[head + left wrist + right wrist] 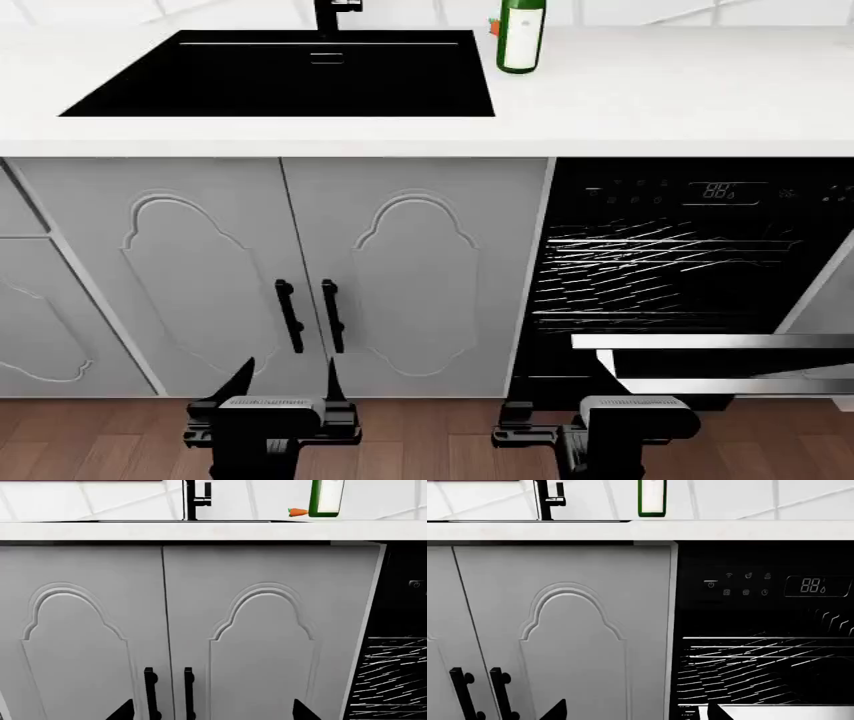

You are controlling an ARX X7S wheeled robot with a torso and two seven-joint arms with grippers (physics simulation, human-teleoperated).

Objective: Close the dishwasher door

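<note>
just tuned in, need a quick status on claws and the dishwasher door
Left claw open, empty, facing the cabinet doors. Right claw low by the dishwasher, state unclear. Dishwasher door hanging open, racks showing. Nothing seen blocking it.

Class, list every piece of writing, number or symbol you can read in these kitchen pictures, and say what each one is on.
"88": lit digits on the dishwasher control panel, followed by a small drop-like mark.
Row of small icons on the same panel: a power symbol, a Wi-Fi symbol and a few others.
Green bottle label: blank, no legible text.
Nothing else carries writing.
</note>
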